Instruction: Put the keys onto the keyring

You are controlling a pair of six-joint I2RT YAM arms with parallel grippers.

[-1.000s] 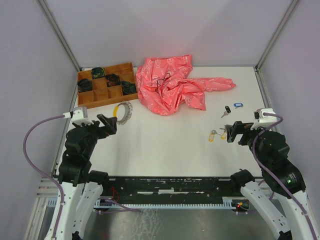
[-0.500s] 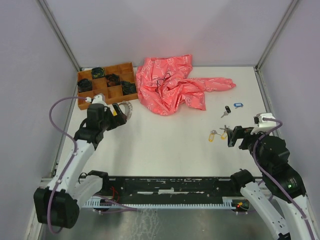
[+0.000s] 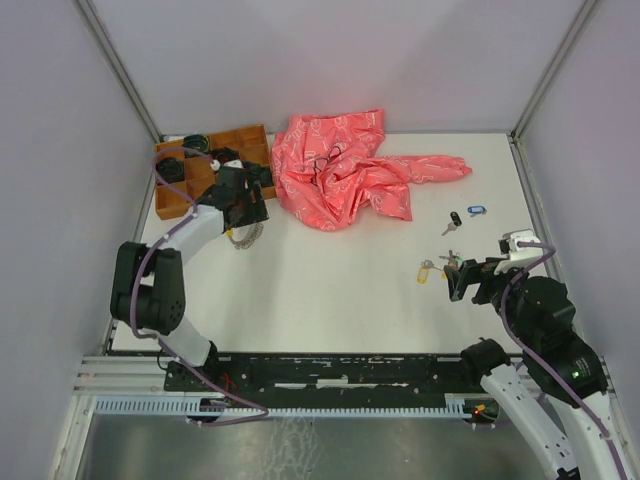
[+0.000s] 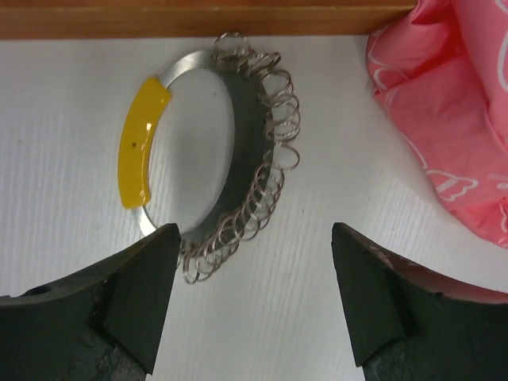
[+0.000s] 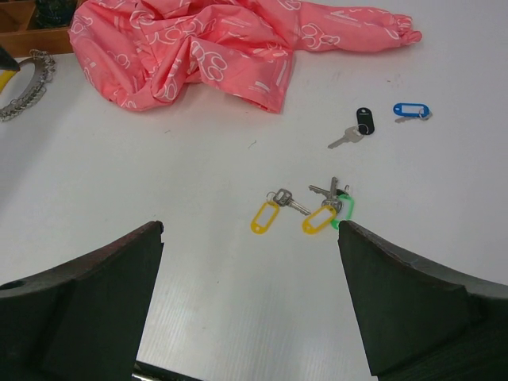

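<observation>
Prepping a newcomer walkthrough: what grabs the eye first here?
The crumpled pink cloth at back centre dominates. Next, the keyring with its yellow segment lies directly under the left gripper, jaws open. To the right, keys with coloured tags lie scattered.

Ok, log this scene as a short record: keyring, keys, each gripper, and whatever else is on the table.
keyring: flat on the table, beside the wooden tray
keys: loose on the table, none on the keyring
left gripper: open, close to the keyring, gripping nothing
right gripper: open, empty, facing the keys
other: crumpled pink cloth beyond the keys
</observation>
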